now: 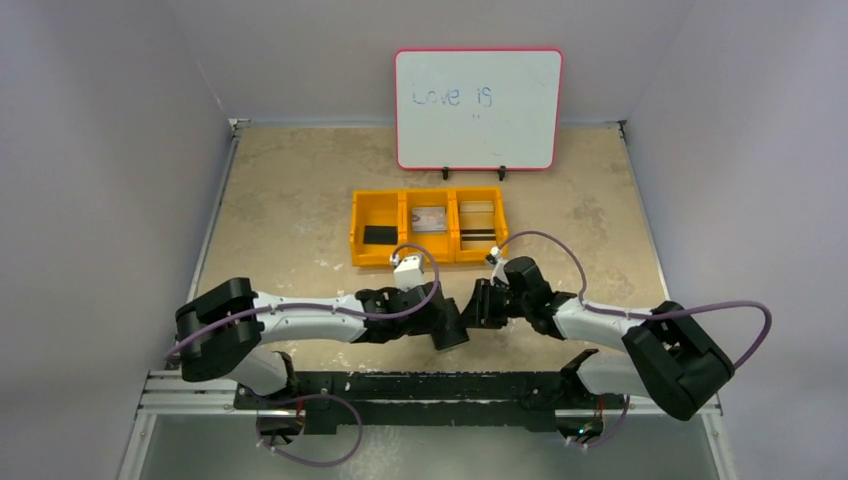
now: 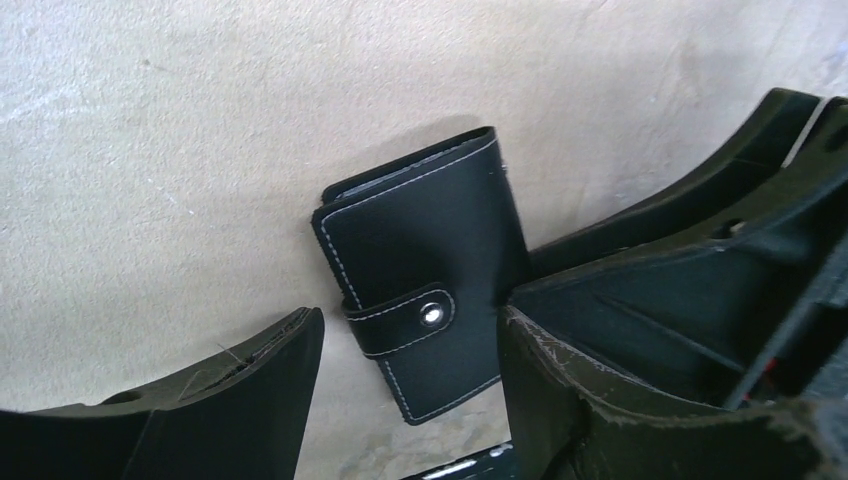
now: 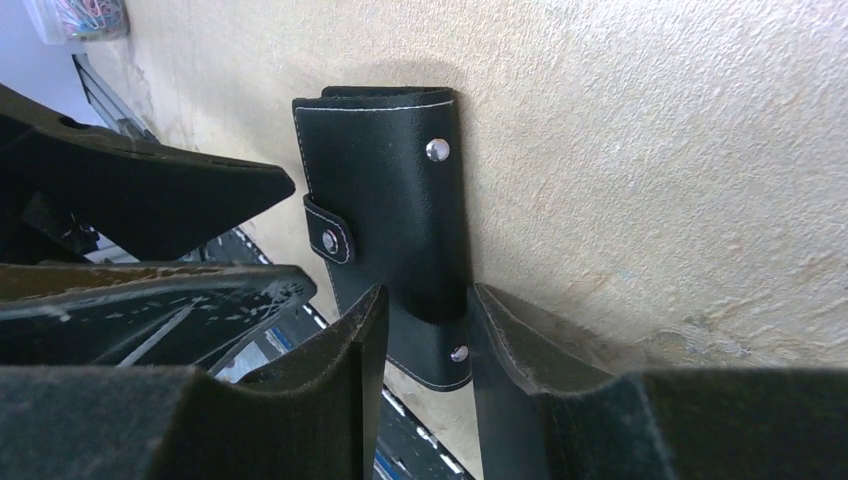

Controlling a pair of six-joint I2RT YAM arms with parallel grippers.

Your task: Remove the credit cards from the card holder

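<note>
Top external view: both arms reach inward and meet low over the beige surface, the left end effector and the right end effector nearly touching. The black card holder shows between them. Behind them stands a yellow three-compartment tray. It holds a flat black rectangle on the left and pale credit cards in the middle and right compartments. A whiteboard stands at the back.

Left wrist view: the card holder, seen from above, appears closed with its snap tab fastened. The left end effector is spread, one finger on either side of the holder. Contact cannot be confirmed.

Right wrist view: the right end effector's fingers are part open at one end of the card holder, not yet pinching it. Two further metal studs show on this face. Whether the holder lies flat or stands on edge cannot be told.
</note>
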